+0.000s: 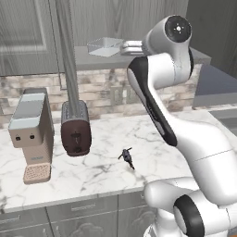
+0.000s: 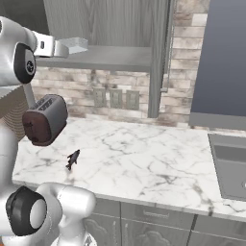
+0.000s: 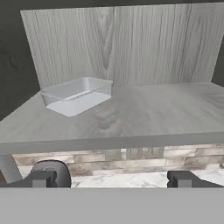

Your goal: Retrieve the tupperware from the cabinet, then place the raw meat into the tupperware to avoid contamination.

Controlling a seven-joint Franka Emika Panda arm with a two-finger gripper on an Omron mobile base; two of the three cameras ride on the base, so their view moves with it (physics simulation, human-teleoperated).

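Observation:
The cabinet (image 1: 28, 37) stands open. On its flat grey shelf (image 3: 144, 113) sits the tupperware (image 3: 78, 95), a clear empty rectangular tub, also seen at tupperware (image 1: 104, 46) and tupperware (image 2: 74, 44). My gripper (image 3: 113, 179) is open with nothing between its fingers, level with the shelf's front edge; the tub lies ahead and to the left, apart from it. From the base the gripper (image 1: 126, 46) hovers just right of the tub, and gripper (image 2: 64, 48) just left of it. The raw meat (image 1: 127, 157), a small dark piece, lies on the marble counter, also raw meat (image 2: 73, 158).
A dark toaster (image 1: 75, 127) and a beige coffee machine (image 1: 31, 134) stand on the counter's left. The open door's edge (image 1: 69, 55) hangs above the toaster. A sink (image 2: 230, 163) is at the right. Drawer fronts (image 2: 153, 216) run under the counter.

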